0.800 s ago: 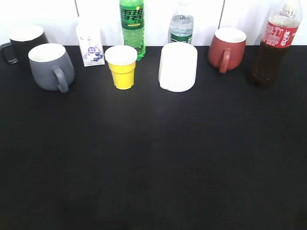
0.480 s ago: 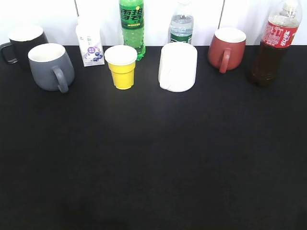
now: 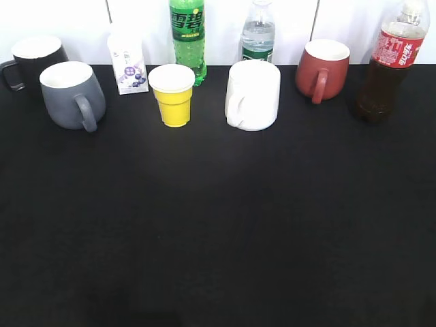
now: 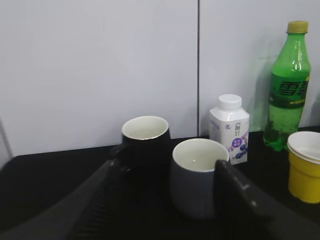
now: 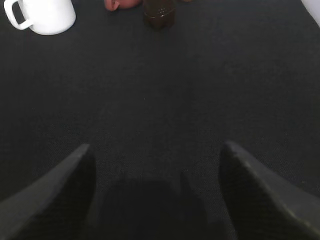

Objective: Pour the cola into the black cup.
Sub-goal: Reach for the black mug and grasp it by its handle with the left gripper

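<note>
The cola [image 3: 390, 65], a dark bottle with a red label, stands at the far right of the back row. Its base shows at the top of the right wrist view [image 5: 159, 15]. The black cup [image 3: 37, 58] stands at the far left, behind the grey mug [image 3: 71, 95]. In the left wrist view the black cup [image 4: 146, 145] is behind and left of the grey mug [image 4: 197, 180]. My left gripper [image 4: 165, 200] is open and empty, high in front of both mugs. My right gripper [image 5: 155, 160] is open and empty over bare cloth, well short of the cola. Neither gripper shows in the exterior view.
The back row also holds a small yogurt bottle [image 3: 127, 65], a yellow cup [image 3: 174, 95], a green soda bottle [image 3: 188, 37], a water bottle [image 3: 258, 37], a white mug [image 3: 253, 95] and a dark red mug [image 3: 321, 68]. Black cloth [image 3: 218, 225] covers the table.
</note>
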